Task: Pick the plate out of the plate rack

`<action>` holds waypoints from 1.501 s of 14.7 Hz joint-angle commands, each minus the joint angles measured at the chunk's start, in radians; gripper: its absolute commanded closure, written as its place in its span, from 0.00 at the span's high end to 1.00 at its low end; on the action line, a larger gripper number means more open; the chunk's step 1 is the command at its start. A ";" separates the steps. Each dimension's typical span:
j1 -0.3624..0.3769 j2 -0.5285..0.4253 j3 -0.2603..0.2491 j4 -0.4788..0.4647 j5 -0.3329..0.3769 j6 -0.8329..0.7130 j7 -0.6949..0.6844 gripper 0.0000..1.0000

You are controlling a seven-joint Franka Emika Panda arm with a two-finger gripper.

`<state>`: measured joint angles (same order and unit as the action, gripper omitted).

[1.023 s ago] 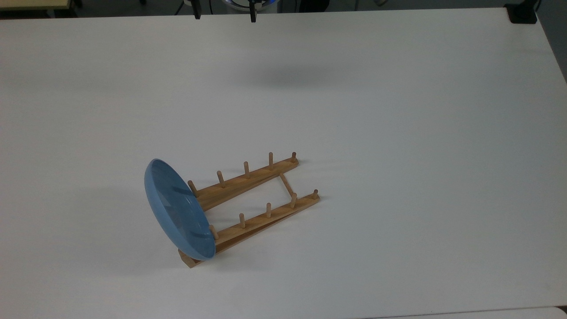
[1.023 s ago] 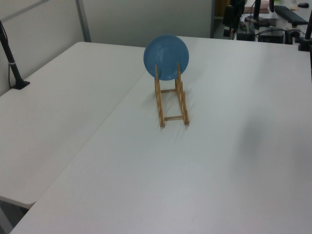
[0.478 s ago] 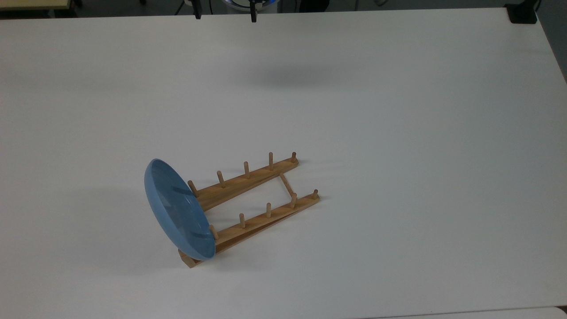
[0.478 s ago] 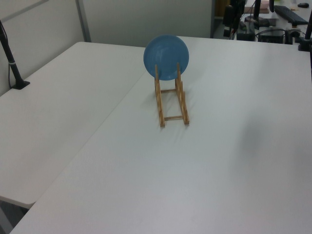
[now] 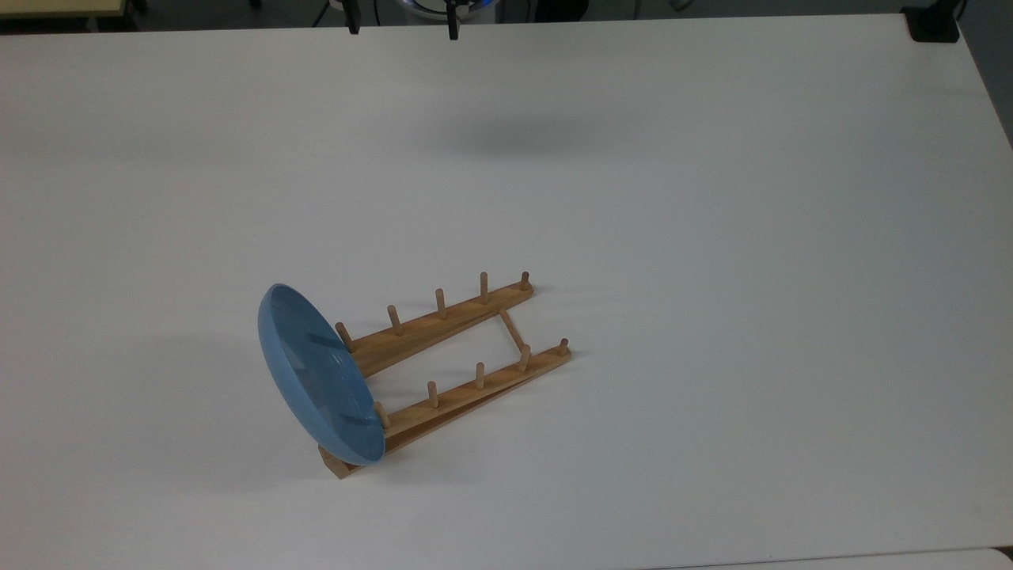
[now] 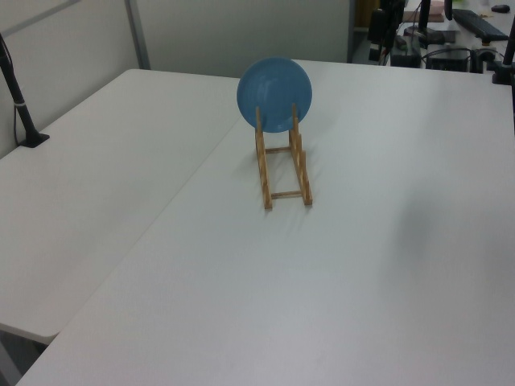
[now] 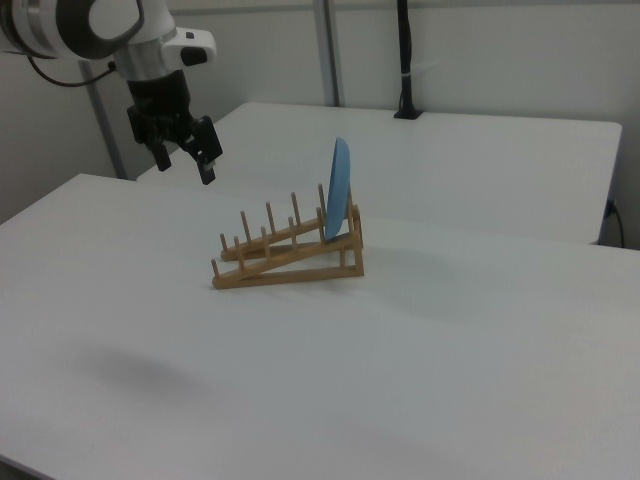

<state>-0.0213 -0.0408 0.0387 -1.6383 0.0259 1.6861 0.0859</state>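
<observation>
The gripper [image 7: 185, 160] of the Franka arm [image 7: 95, 25] hangs in the air above the white table [image 7: 420, 380], its two dark fingers [image 7: 207, 168] spread wide apart with nothing held between them. In the right view it hovers to the upper left of the plate rack [image 7: 290, 255], well apart from it and higher than the tops of the pegs. In the top view the two fingertips [image 5: 452, 32] poke in at the upper edge of the frame, the gripper [image 5: 402, 30] far from the rack [image 5: 459, 356], and a soft shadow [image 5: 522, 136] lies on the tabletop [image 5: 712, 237] below.

The rack sits on the table, its two wooden rails sloping up towards one end, each rail carrying a row of short upright pegs. The light-blue plate [image 7: 340, 190] stands on edge at the rack's high end, at the right view's right, leaning slightly and resting in the last slot against the end pegs. In the top view the plate [image 5: 316, 374] is at the rack's lower-left end, its hollow face turned towards the rest of the rack. In the left view the plate [image 6: 274, 93] shows as a full blue disc at the far end of the rack [image 6: 282, 165], with the two rails running towards the camera.

A dark clamped post [image 6: 20, 104] stands at the table's edge on the left view's left.
</observation>
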 commanded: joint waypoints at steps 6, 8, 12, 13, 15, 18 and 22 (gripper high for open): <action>-0.002 -0.016 -0.005 -0.028 0.003 -0.011 -0.153 1.00; -0.003 -0.005 -0.005 -0.026 -0.024 -0.009 -0.218 1.00; -0.020 0.041 -0.003 -0.006 -0.090 0.090 -0.283 1.00; -0.025 0.065 -0.005 -0.006 -0.099 0.153 -0.313 1.00; -0.051 0.102 -0.016 0.002 -0.083 0.271 -0.311 1.00; -0.054 0.166 -0.016 0.015 -0.078 0.465 -0.290 1.00; -0.077 0.237 -0.016 0.015 -0.006 0.699 -0.244 1.00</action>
<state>-0.0841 0.1462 0.0261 -1.6389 -0.0440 2.2624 -0.1818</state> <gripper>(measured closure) 0.000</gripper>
